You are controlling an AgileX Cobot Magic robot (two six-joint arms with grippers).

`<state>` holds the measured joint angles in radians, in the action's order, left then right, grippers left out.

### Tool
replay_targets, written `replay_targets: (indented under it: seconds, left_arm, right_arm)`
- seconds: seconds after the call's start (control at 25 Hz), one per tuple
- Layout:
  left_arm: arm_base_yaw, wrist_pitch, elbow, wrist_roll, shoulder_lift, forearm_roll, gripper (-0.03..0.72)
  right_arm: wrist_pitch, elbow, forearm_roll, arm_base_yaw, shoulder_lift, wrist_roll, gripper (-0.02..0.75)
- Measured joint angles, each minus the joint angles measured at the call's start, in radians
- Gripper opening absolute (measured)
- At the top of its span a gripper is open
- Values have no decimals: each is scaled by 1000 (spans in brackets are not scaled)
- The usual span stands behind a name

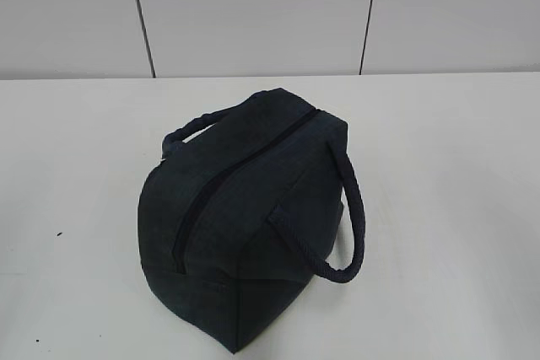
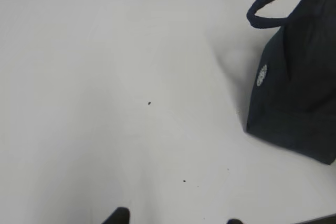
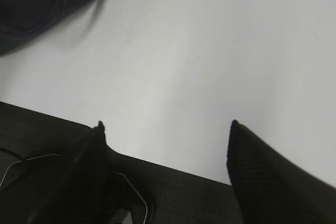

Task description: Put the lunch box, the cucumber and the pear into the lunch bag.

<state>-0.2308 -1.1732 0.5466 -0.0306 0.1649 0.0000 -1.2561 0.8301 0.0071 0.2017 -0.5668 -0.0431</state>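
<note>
The dark navy lunch bag [image 1: 253, 217] stands in the middle of the white table, its zip [image 1: 245, 170] running along the top and looking closed. One loop handle [image 1: 353, 217] hangs on its right side and the other [image 1: 187, 130] shows at the back left. The bag also shows at the right of the left wrist view [image 2: 299, 87] and in the top left corner of the right wrist view [image 3: 37, 3]. My left gripper [image 2: 176, 219] is open and empty, left of the bag. My right gripper [image 3: 166, 125] is open and empty above the table's front edge. The lunch box, the cucumber and the pear are out of view.
The white table [image 1: 456, 149] reaches back to a grey panelled wall [image 1: 253, 14]. In the right wrist view a dark surface with a thin wire [image 3: 47, 156] lies below the table's edge.
</note>
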Motion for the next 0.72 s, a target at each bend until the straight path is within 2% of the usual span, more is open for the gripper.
replay_targets:
  seconds: [0.28, 0.44, 0.72]
  left_arm:
    - [0, 64, -27, 7, -50, 22, 330]
    - [0, 66, -27, 12, -50, 23, 307]
    - [0, 67, -28, 12, -60, 24, 275]
  right_arm:
    - [-2, -172, -59, 0, 313, -46, 549]
    - [65, -299, -80, 0, 475, -55, 547]
    - [95, -330, -84, 0, 583, -55, 546]
